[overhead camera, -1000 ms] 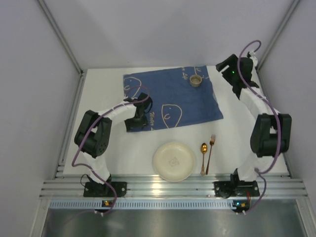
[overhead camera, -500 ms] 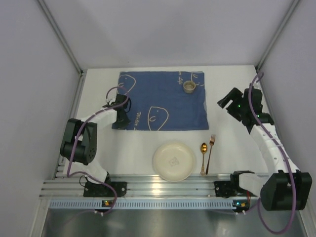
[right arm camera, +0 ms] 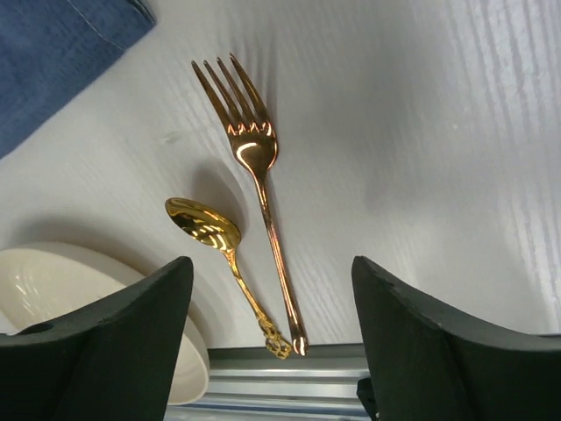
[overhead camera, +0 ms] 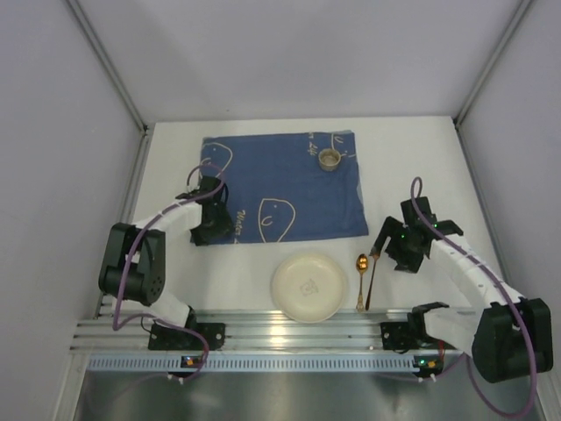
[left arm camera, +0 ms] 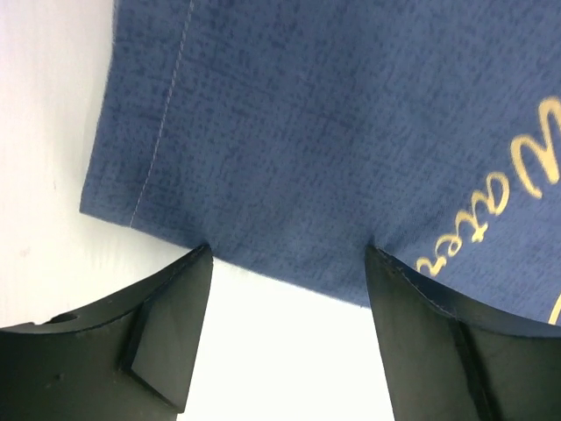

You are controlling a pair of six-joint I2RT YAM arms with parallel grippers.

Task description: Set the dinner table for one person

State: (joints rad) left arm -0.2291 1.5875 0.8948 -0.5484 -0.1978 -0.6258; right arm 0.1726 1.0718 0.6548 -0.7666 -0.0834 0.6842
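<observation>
Two pairs of fingers stand spread and empty. The left fingers [left arm camera: 166,333] sit at the lower edge of the blue cloth [overhead camera: 289,175], left of centre in the overhead view, and the right fingers [right arm camera: 114,342] hang over the fork [right arm camera: 254,149] and spoon [right arm camera: 203,224] at lower right, beside the cream plate [overhead camera: 308,287]. The white counter [overhead camera: 421,167] fills the middle of the overhead view under everything. It looks rigid, smooth and fixed, with nothing on it to grasp, so the limp cloth will probably slide or bunch on it and is best pinched at a hem corner, while the thin, slick cutlery wants a pinch across the handle.
</observation>
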